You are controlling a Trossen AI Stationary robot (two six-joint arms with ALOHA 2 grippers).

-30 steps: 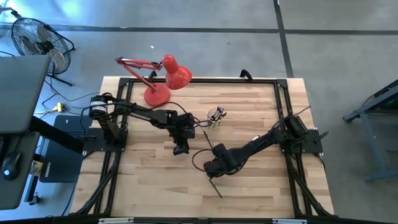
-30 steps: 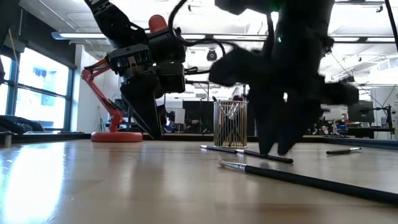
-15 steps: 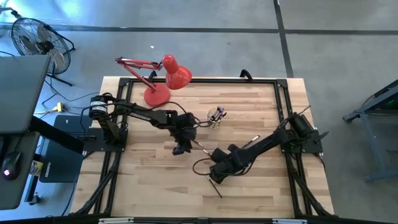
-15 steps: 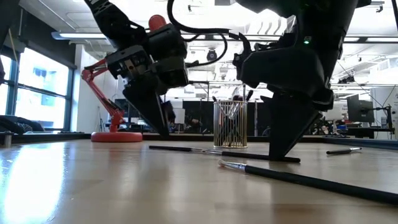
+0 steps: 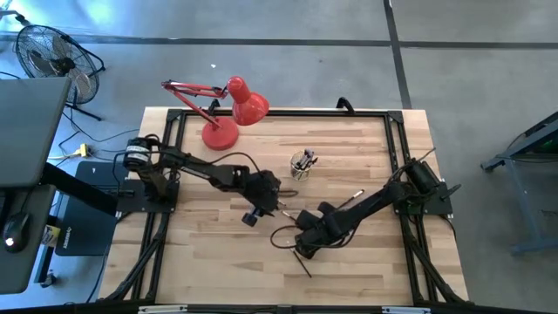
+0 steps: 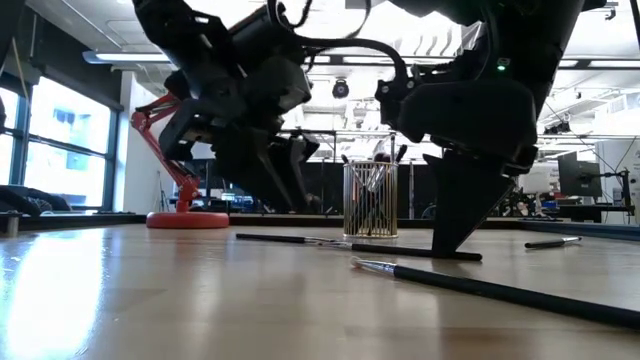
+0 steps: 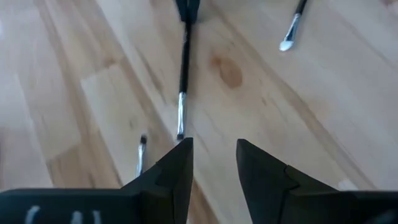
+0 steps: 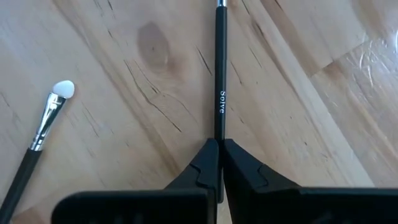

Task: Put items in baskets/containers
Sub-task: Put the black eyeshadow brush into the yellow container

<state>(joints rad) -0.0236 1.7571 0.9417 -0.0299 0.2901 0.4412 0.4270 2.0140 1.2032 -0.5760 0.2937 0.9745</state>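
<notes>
Tabletop (image 5: 209,253) of pale wood, taken left to right with the clear cup (image 5: 302,166) as landmark. Red desk lamp (image 5: 228,109) stands left of the cup, toward the far edge. Left hand (image 5: 261,208) hovers low, left of and nearer than the cup; its fingers (image 7: 174,168) stand apart with nothing between them, a dark brush tip (image 7: 181,121) lying just ahead. The cup holds several dark brushes upright. Right hand (image 5: 301,250) sits nearer than the cup, fingers pressed together on the end of a black brush (image 8: 219,68) lying flat on the wood. A second brush (image 8: 43,127) with a pale tip lies beside it, apart. Another brush (image 5: 353,194) lies right of the cup.
</notes>
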